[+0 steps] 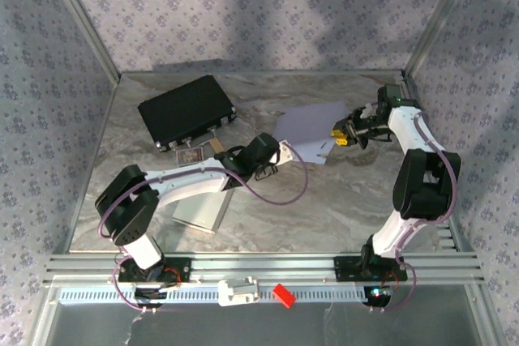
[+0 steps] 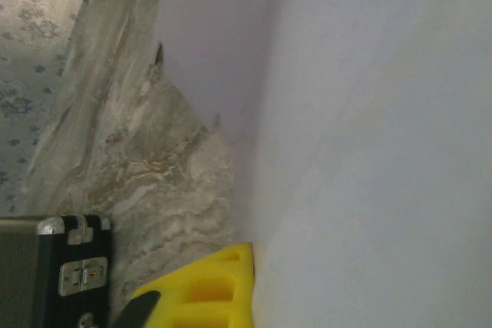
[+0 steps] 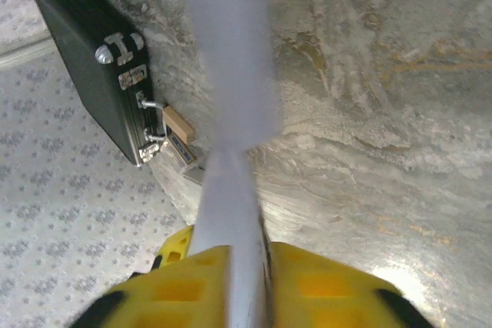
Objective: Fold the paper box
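The paper [image 1: 312, 127] is held up above the table [image 1: 340, 200], stretching between the two grippers, and both are working its edges. The left gripper [image 1: 285, 150] is clamping together on the paper's nearer edge. In its wrist view one yellow finger [image 2: 204, 289] is pressing against the sheet, which is running away ahead of it with a soft crease showing. The right gripper [image 1: 342, 135] is straddling the opposite edge, with the sheet passing edge-on between its fingers [image 3: 181, 286]. Whether they are pinching it or merely bracketing it cannot be told. The step in hand is looking like raising and creasing a side flap. To do it well, the left gripper should be sweeping its edge up and over towards the right gripper in one steady arc. It should be keeping the pull along the sheet so the paper is neither tearing nor slipping from the pads, while the right gripper is anchoring its side as the hinge. The case [image 1: 186, 109], lying off to the left gripper's side, is sitting well apart from that sweep.
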You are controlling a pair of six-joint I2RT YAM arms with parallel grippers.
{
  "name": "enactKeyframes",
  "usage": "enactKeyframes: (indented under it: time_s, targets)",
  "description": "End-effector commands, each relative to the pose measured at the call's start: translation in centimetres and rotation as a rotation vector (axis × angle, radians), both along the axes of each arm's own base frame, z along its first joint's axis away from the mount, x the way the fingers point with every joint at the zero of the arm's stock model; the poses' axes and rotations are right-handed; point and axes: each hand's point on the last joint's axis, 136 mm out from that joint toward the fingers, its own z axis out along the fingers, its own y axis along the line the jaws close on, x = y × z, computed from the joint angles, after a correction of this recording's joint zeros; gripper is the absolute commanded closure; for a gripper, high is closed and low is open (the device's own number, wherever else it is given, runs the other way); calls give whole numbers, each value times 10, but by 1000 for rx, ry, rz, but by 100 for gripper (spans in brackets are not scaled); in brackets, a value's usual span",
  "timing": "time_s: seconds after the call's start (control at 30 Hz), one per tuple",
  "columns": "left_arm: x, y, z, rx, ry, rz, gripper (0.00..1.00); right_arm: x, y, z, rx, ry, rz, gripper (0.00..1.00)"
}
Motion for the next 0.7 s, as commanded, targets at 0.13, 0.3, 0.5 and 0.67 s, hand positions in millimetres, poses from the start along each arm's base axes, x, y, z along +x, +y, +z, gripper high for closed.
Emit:
enactKeyframes:
  time_s: [0.13, 0.3, 0.5, 0.67]
  targets:
    - [-16, -2, 47, -161, 344, 78, 100, 16, -52, 72, -146, -232, -304, 33]
    - [-41, 0, 55, -144, 640, 187, 100, 9, -58, 114, -336, -325, -339, 30]
    - [-59, 5, 54, -141, 886, 317, 100, -6, -63, 192, -648, -609, -392, 27]
    - [-69, -14, 89, -365, 1076, 303, 100, -29, -44, 210, -628, -668, -382, 30]
